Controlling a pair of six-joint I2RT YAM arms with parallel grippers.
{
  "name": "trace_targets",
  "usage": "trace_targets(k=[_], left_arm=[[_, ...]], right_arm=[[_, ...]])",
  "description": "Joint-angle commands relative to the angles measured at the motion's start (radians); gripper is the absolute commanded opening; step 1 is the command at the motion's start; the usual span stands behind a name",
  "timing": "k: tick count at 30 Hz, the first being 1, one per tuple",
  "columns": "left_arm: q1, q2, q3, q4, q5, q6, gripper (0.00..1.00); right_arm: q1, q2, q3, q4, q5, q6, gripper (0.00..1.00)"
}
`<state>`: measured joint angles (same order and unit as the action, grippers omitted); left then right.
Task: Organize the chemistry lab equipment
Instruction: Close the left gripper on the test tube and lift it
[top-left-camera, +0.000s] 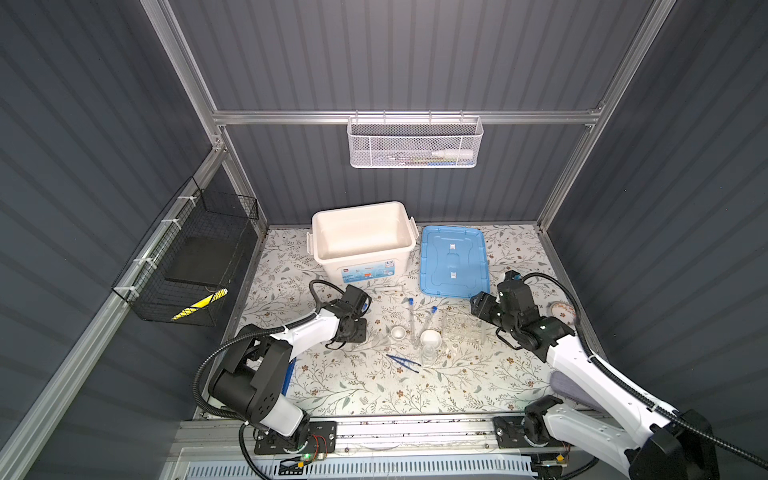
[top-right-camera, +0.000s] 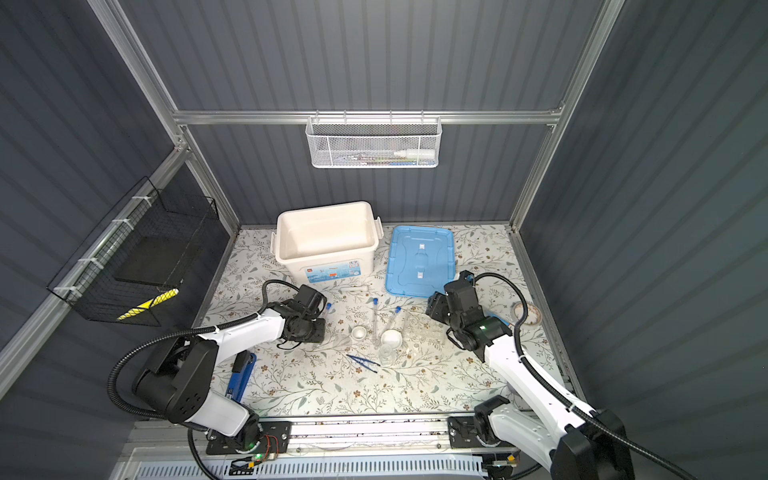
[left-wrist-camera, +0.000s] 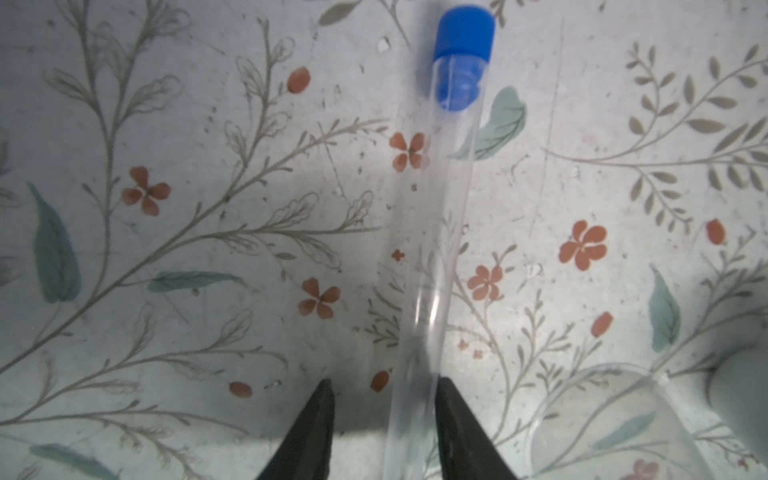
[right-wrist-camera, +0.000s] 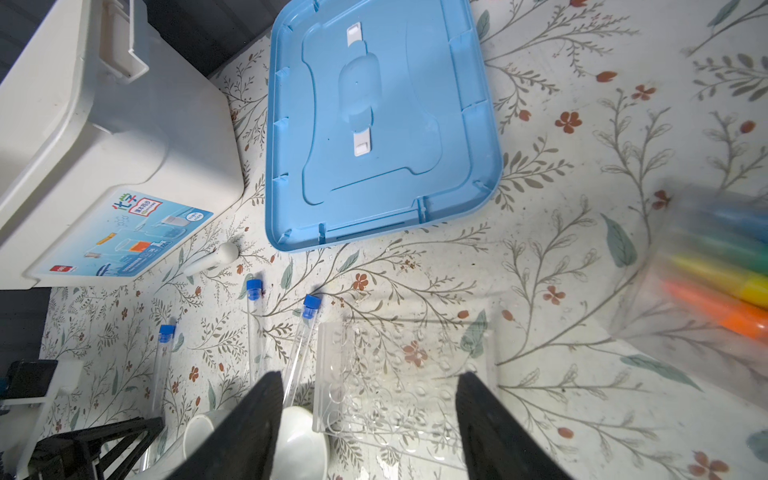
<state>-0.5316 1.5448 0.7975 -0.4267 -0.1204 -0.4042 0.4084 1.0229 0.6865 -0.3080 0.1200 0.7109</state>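
- Left fingers (left-wrist-camera: 451, 399), narrow, straddle a slim clear blue-capped test tube (left-wrist-camera: 436, 232); one finger touches it, a gap shows beside the other.
- Right fingers (right-wrist-camera: 266, 395), wide, hang over the clear plastic rack (right-wrist-camera: 399, 374), which lies at 3 o'clock of two more tubes (top-left-camera: 412, 322) on the table (top-left-camera: 374, 386).

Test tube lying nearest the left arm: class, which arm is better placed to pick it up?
Left: the left end effector brackets that test tube, jaws open; the right end effector hangs over the clear rack.
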Motion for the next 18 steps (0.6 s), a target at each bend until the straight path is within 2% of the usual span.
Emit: trace_targets(k=[1,18], left_arm=[[-0.007,-0.013,-0.02,-0.047,-0.025,-0.007,0.43],[-0.007,-0.019,-0.038,-0.028,-0.012,-0.001,0.38]], right_arm=[[0.007,-0.015,0.01,-0.027,0.001,-0.006,0.69],[0.018,0.059,0.062,-0.016,-0.044,-0.014,0.69]])
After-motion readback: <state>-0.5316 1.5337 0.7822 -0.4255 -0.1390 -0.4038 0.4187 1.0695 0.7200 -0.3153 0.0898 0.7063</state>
